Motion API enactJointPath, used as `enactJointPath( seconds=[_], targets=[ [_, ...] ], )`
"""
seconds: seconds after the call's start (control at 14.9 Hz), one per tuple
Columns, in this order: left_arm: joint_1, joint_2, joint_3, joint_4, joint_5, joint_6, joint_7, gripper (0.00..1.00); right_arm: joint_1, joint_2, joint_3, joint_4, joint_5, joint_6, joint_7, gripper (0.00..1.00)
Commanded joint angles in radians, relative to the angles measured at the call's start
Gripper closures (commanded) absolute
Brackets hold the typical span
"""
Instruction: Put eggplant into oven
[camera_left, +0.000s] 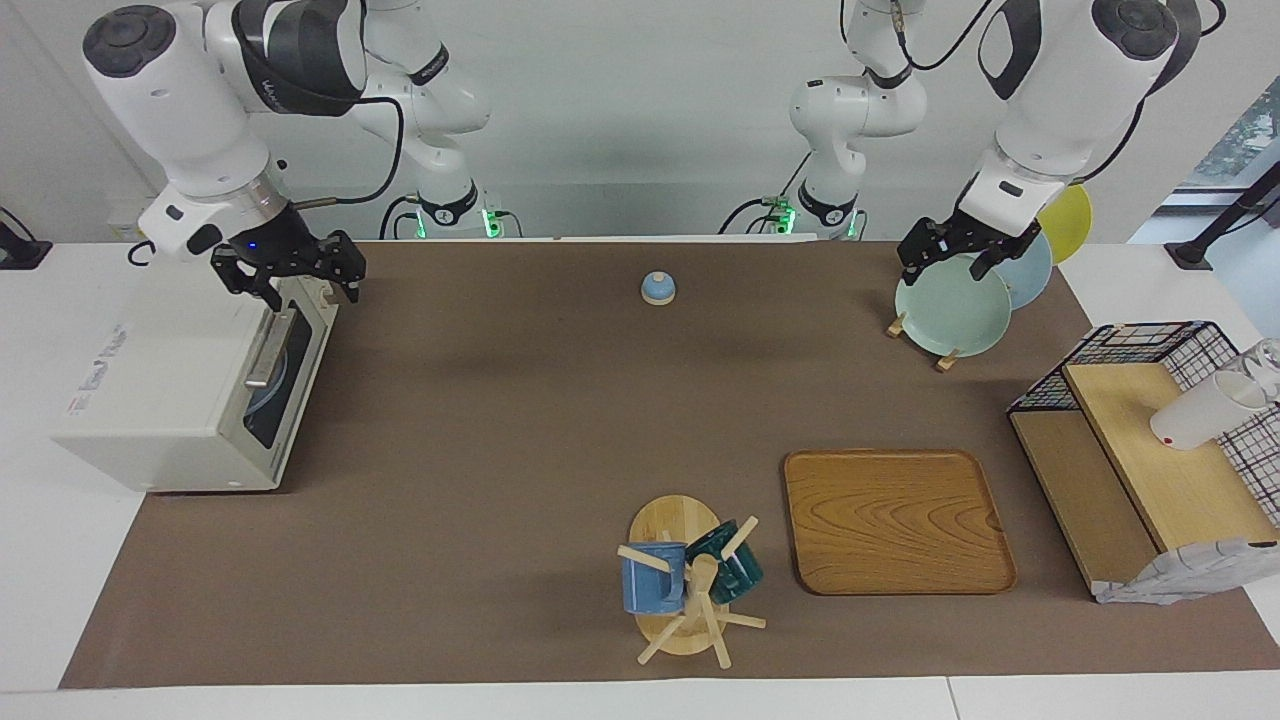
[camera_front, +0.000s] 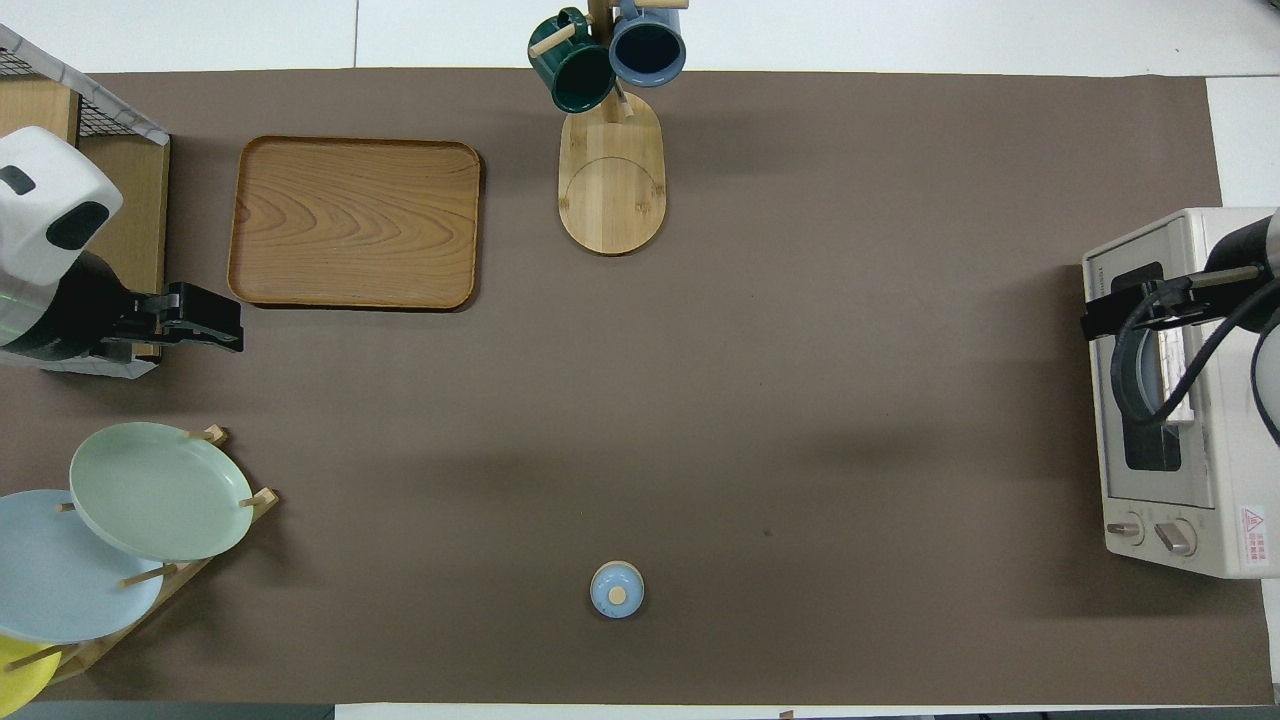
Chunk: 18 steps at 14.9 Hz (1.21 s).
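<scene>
The cream-white oven (camera_left: 170, 390) stands at the right arm's end of the table, its dark glass door (camera_front: 1150, 400) shut, with a bluish round shape behind the glass. The eggplant is out of view in both frames. My right gripper (camera_left: 290, 275) hangs open and empty over the oven's front top edge, near the middle of that edge; in the overhead view the right gripper (camera_front: 1110, 315) shows just above the door's handle. My left gripper (camera_left: 948, 262) waits open and empty between the plate rack (camera_left: 945, 355) and the tray; the left gripper (camera_front: 205, 330) shows in the overhead view beside the wire shelf.
A small blue lid (camera_left: 658, 288) lies near the robots at mid-table. A wooden tray (camera_left: 895, 520) and a mug tree (camera_left: 690, 585) with two mugs sit farther out. The rack holds green, blue and yellow plates. A wire shelf (camera_left: 1130, 345) stands at the left arm's end.
</scene>
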Motion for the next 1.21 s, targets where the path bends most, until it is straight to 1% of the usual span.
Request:
enactJointPath(
  seconds=[0.0, 0.2, 0.4, 0.87, 0.94, 1.01, 1.07, 1.14],
  targets=[
    [-0.003, -0.01, 0.008, 0.002, -0.008, -0.015, 0.009, 0.0, 0.0, 0.018, 0.002, 0.03, 0.026, -0.026, 0.017, 0.0],
    [-0.003, -0.01, 0.008, 0.002, -0.007, -0.015, 0.009, 0.0, -0.003, 0.019, 0.001, 0.041, 0.055, -0.049, 0.02, 0.0],
    [-0.003, -0.011, 0.008, 0.002, -0.008, -0.017, 0.009, 0.0, -0.003, 0.027, 0.001, 0.061, 0.052, -0.05, 0.02, 0.0],
    [-0.003, -0.01, 0.008, 0.002, -0.007, -0.018, 0.009, 0.0, 0.001, 0.028, 0.002, 0.072, 0.055, -0.066, 0.023, 0.0],
    [-0.003, -0.01, 0.008, 0.002, -0.008, -0.017, 0.009, 0.0, -0.002, 0.031, 0.002, 0.095, 0.049, -0.07, 0.027, 0.0],
    [-0.003, -0.011, 0.008, 0.002, -0.007, -0.017, 0.009, 0.0, -0.003, 0.036, 0.001, 0.131, 0.037, -0.101, 0.03, 0.0],
    [-0.003, -0.01, 0.008, 0.002, -0.007, -0.017, 0.009, 0.0, -0.012, 0.06, 0.001, 0.179, 0.031, -0.142, 0.032, 0.0],
    [-0.003, -0.01, 0.008, 0.002, -0.007, -0.017, 0.009, 0.0, -0.017, 0.07, 0.001, 0.194, 0.029, -0.159, 0.032, 0.0]
  ],
)
